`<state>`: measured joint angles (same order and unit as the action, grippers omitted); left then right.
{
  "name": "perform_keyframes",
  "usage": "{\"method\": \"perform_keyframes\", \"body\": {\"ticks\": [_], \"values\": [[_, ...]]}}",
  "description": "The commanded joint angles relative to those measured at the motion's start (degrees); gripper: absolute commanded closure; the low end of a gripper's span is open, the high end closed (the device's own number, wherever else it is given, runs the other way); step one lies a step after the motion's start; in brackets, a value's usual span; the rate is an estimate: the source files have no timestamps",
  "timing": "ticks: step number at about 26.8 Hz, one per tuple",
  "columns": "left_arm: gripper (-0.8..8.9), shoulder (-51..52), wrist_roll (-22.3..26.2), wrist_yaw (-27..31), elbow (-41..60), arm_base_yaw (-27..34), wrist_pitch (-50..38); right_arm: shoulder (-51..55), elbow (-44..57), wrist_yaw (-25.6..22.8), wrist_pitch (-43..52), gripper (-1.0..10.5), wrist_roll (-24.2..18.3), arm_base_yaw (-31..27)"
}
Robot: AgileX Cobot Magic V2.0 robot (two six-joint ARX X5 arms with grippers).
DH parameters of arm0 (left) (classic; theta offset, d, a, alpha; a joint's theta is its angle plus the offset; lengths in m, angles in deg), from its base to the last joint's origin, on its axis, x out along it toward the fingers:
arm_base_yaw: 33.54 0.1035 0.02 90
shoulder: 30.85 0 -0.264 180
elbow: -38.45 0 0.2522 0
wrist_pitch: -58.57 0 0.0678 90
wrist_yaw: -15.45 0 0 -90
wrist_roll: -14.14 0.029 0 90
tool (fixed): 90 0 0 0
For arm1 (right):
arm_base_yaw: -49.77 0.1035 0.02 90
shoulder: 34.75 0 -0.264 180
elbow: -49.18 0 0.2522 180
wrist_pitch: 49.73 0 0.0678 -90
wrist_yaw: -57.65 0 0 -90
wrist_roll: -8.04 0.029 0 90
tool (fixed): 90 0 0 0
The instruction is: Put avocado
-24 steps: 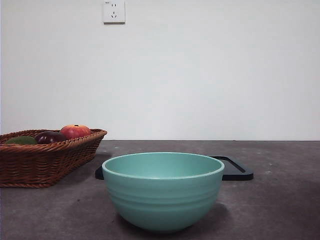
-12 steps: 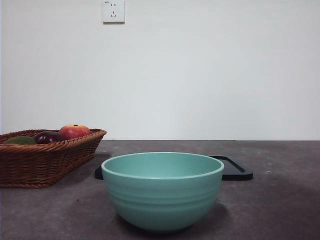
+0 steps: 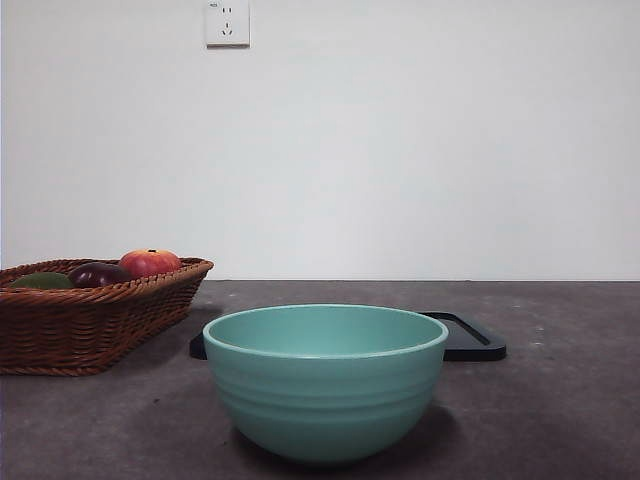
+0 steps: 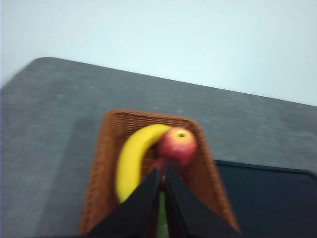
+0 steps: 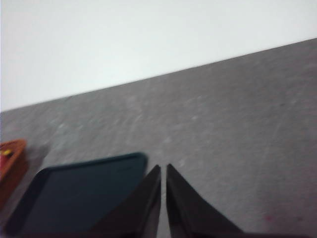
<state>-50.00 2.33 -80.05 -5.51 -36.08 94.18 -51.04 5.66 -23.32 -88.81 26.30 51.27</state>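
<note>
The avocado [image 3: 42,281] lies dark green at the left end of the wicker basket [image 3: 90,325] in the front view. In the left wrist view only a green sliver [image 4: 161,218] shows between the jaws. My left gripper [image 4: 161,171] is shut and empty, raised short of the basket [image 4: 101,163]. My right gripper [image 5: 163,168] is shut and empty above the bare table beside the black tray [image 5: 79,191]. A teal bowl [image 3: 326,380] stands front and centre. Neither arm shows in the front view.
The basket also holds a red apple-like fruit [image 3: 150,263], a dark purple fruit [image 3: 98,274] and a banana [image 4: 131,161]. The black tray [image 3: 470,338] lies behind the bowl. A wall outlet [image 3: 228,22] is on the white wall.
</note>
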Motion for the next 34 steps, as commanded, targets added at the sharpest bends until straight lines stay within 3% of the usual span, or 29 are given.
{"method": "perform_keyframes", "body": {"ticks": [1, 11, 16, 24, 26, 27, 28, 30, 31, 32, 34], "values": [[7.96, -4.5, -0.7, -3.5, -6.1, -0.2, 1.5, -4.4, -4.3, 2.4, -2.1, 9.3, 0.3, 1.1], [7.96, -18.6, 0.8, -19.1, -19.7, -0.2, 11.9, -18.4, -16.9, 12.9, -9.4, 9.3, -6.8, 7.0], [7.96, -23.5, 2.9, -25.9, -22.7, -1.2, 15.9, -23.5, -20.6, 16.1, -12.0, 9.3, -7.4, 11.3], [7.90, -26.9, 3.2, -28.7, -23.0, -4.3, 19.0, -27.0, -21.0, 16.4, -12.5, 9.3, -7.3, 16.4], [7.67, -26.9, 3.3, -28.7, -23.0, -4.3, 20.3, -27.0, -21.0, 16.4, -12.5, 9.3, -7.3, 16.4], [7.11, -26.9, 3.4, -28.7, -23.0, -4.3, 20.8, -27.0, -21.0, 16.4, -12.5, 9.2, -7.3, 16.4], [5.98, -26.9, 3.4, -28.7, -23.0, -4.3, 21.2, -27.0, -21.0, 16.4, -12.5, 8.0, -7.3, 16.4], [3.43, -26.9, 3.4, -29.0, -23.0, -4.3, 22.1, -27.0, -21.0, 16.4, -12.5, 4.1, -6.4, 16.4], [2.68, -26.9, 3.4, -29.3, -23.0, -4.3, 22.3, -27.0, -21.0, 16.5, -12.5, 2.7, -6.2, 16.4], [2.25, -26.9, 3.4, -29.3, -23.0, -4.3, 22.3, -26.9, -21.0, 16.5, -13.0, 1.9, -6.3, 16.4], [2.20, -26.9, 3.4, -29.3, -23.0, -4.3, 22.3, -26.9, -21.0, 16.5, -13.7, 1.9, -6.3, 16.4]]}}
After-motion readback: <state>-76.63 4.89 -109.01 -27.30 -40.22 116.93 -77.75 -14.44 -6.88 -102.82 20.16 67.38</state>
